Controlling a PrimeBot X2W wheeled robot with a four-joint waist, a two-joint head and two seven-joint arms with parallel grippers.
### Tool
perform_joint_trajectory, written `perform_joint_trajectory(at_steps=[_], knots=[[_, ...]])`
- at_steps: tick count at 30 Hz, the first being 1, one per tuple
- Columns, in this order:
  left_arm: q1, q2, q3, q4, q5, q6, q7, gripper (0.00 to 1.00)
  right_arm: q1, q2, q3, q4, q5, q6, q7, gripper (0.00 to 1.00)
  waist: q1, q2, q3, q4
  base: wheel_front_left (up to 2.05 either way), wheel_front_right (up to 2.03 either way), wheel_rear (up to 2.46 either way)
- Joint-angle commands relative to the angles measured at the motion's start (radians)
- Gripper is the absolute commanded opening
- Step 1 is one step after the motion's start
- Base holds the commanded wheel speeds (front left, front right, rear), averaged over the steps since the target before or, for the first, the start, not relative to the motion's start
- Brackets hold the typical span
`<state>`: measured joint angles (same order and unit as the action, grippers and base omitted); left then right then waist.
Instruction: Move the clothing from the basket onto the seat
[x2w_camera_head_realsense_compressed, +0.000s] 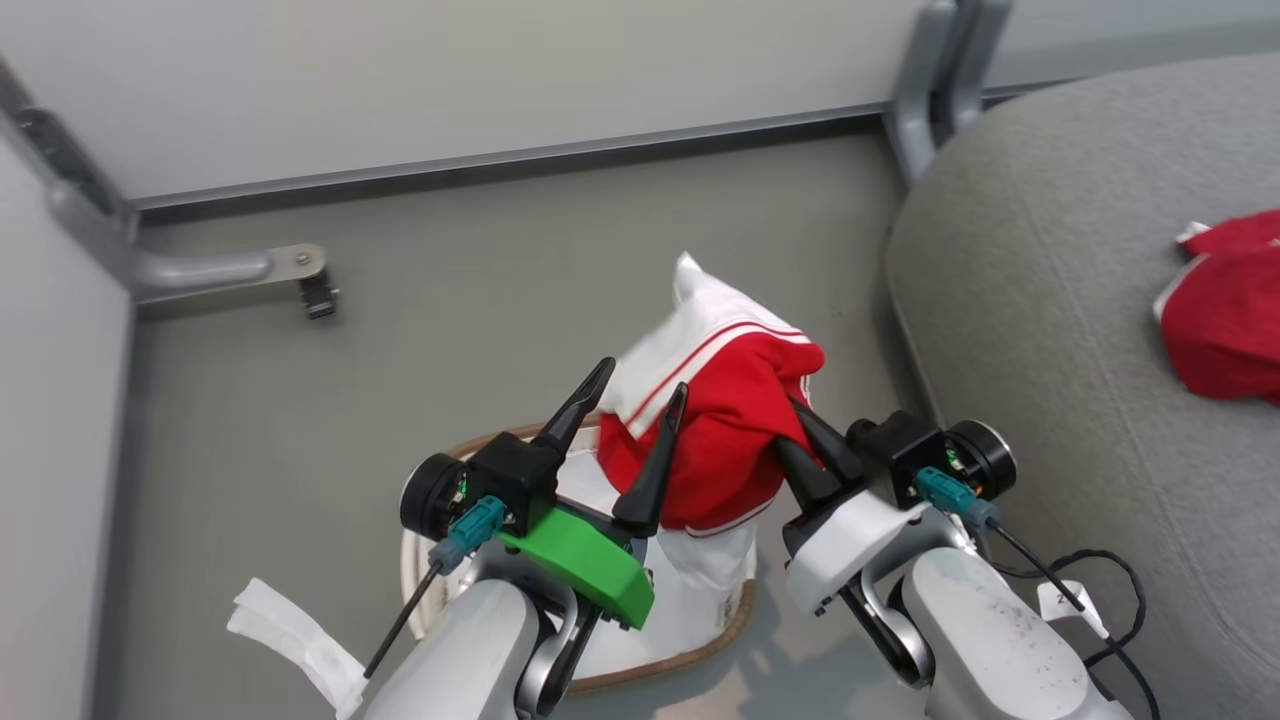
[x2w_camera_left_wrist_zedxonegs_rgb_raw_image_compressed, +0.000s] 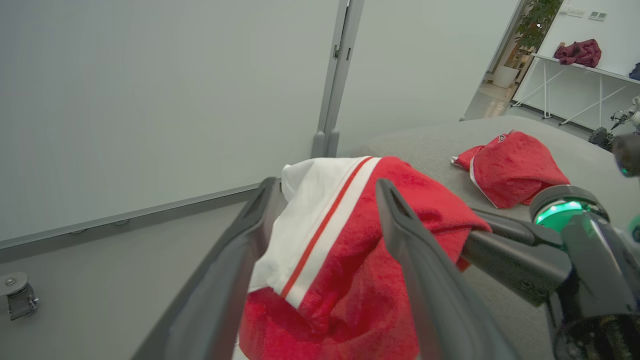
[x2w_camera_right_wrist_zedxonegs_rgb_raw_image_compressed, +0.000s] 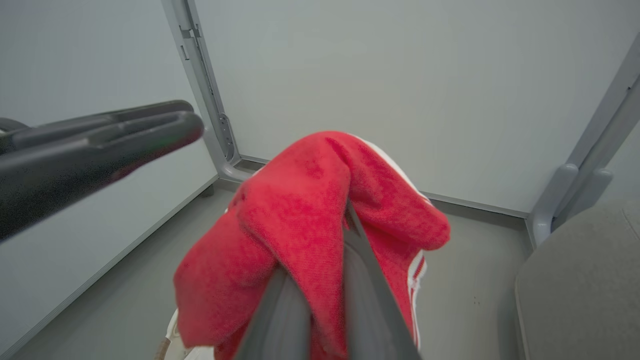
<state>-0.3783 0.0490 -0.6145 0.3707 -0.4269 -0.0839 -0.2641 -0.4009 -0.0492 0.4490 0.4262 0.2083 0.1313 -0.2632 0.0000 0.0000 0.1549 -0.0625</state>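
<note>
1. Right gripper (x2w_camera_head_realsense_compressed: 797, 432): fingers clamped together on the red garment (x2w_camera_head_realsense_compressed: 730, 420), holding it above the basket (x2w_camera_head_realsense_compressed: 690, 655).
2. Left gripper (x2w_camera_head_realsense_compressed: 643, 383): fingers wide apart, cloth loose between them.
3. Another garment (x2w_camera_head_realsense_compressed: 1225, 320) lies on the seat (x2w_camera_head_realsense_compressed: 1050, 300).

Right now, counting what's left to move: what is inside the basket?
White liner shows inside the basket; the held clothing and left arm cover the rest, so more garments cannot be ruled out.

floor (x2w_camera_head_realsense_compressed: 500, 280): basket (x2w_camera_head_realsense_compressed: 408, 575), white strip (x2w_camera_head_realsense_compressed: 290, 635) | seat (x2w_camera_head_realsense_compressed: 1050, 330): one piece of clothing (x2w_camera_head_realsense_compressed: 1225, 330) lying crumpled
</note>
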Motion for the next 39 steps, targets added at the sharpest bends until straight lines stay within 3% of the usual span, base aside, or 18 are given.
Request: perform_joint_trajectory(at_steps=[1,16,25,31,39], knots=[[0.012,0.004,0.008,0.008,0.011,-0.006,-0.001,1.00,0.011,-0.003,-0.011,-0.011,0.005,-0.001,-0.002,0.00,0.0000,0.0000,0.027,-0.120,0.00,0.00,0.00],[0.008,0.005,0.042,0.067,0.062,-0.040,0.000,1.00,0.081,-0.003,-0.101,-0.086,0.043,-0.001,-0.002,0.00,0.0000,0.0000,0.064,-0.471,0.00,0.00,0.00],[-0.042,0.005,-0.049,0.109,0.038,-0.047,0.000,1.00,0.125,-0.002,-0.216,-0.123,0.009,-0.001,-0.002,0.00,0.0000,0.0000,0.095,-0.491,0.00,0.00,0.00],[-0.051,0.005,-0.081,0.141,0.024,-0.048,0.000,1.00,0.067,-0.004,-0.255,-0.132,-0.062,-0.001,-0.002,0.00,0.0000,0.0000,0.114,-0.493,0.00,0.00,0.00],[-0.033,0.029,-0.051,0.170,0.043,-0.048,-0.001,1.00,-0.197,-0.152,-0.263,-0.143,-0.110,-0.001,-0.002,0.00,0.0000,0.0000,0.157,-0.490,0.00,0.00,0.00]])
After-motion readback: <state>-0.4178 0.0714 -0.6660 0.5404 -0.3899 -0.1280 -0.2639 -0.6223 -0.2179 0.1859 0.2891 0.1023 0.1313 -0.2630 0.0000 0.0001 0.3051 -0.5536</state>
